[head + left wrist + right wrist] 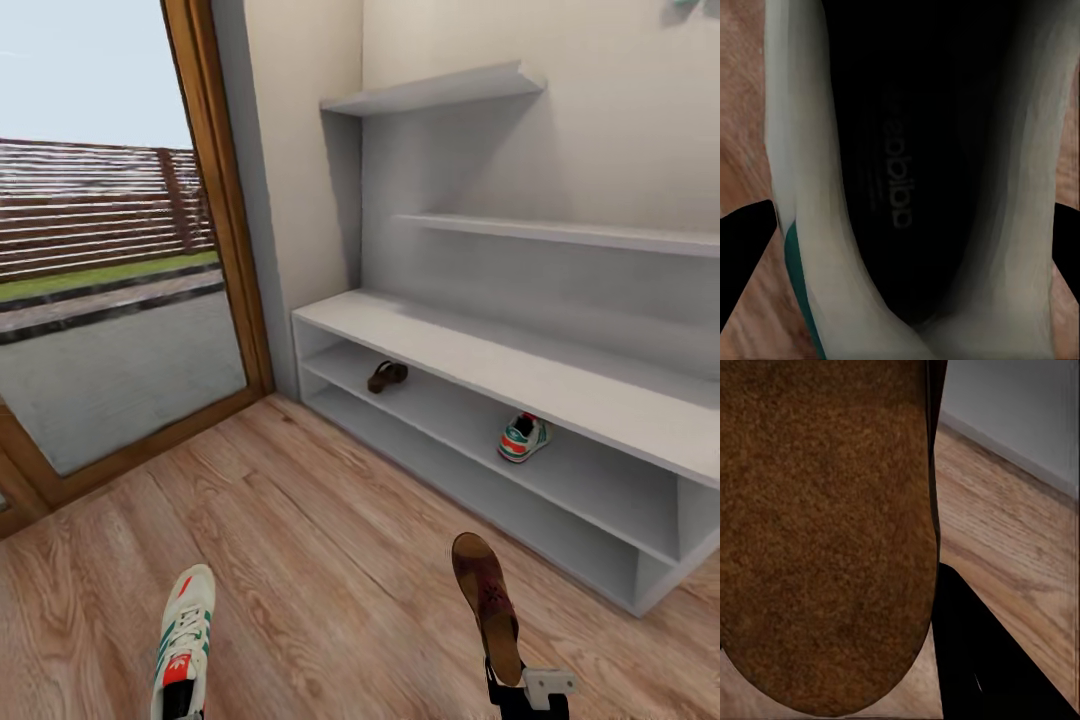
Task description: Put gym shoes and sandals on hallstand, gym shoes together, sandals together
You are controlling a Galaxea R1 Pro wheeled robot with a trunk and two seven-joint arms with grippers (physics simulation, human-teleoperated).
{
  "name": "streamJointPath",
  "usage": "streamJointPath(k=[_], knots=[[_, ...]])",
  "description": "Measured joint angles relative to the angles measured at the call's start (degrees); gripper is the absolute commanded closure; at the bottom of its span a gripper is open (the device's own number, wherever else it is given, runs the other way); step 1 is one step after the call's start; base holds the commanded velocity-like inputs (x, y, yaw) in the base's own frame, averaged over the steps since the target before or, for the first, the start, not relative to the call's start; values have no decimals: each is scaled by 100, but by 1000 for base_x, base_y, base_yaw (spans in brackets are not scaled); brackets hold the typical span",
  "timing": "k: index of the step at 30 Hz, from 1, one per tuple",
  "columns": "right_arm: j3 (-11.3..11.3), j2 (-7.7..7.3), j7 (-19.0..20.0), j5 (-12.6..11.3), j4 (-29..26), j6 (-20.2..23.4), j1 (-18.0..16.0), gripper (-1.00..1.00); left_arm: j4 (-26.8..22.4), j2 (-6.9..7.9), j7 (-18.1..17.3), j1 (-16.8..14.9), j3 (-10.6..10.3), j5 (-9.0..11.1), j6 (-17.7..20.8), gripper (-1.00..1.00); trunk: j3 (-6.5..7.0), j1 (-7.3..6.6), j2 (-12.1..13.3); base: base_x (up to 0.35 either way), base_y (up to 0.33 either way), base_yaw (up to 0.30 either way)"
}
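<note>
Nearest, at 7 o'clock in the head view, the left claw (178,700) grips a white gym shoe (183,640) by its heel, toe pointing away. The left wrist view looks down into the shoe's dark insole (900,187), with a black finger (746,247) at each side of the heel walls, so that claw looks closed on it. At 5 o'clock the right claw (528,690) holds a brown sandal (487,600) the same way, its tan footbed (825,532) close before the right wrist camera, above the wood floor (330,540).

Farther off, from 1 to 3 o'clock, stands the grey shoe rack (480,365). Its upper open shelf already carries the other sandal (387,376) toward the left end and the other gym shoe (524,437) farther right, well apart.

By my reading, half the job is done. Both carried shoes must still be set on the rack, each beside its partner.
</note>
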Motion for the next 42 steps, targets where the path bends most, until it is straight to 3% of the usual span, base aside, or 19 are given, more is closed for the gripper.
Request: streamJointPath(k=[42], knots=[[-1, 0, 8, -1, -1, 2, -1, 100, -2, 1, 0, 0, 0, 9, 0, 100, 0, 1, 0, -11, 24, -263]])
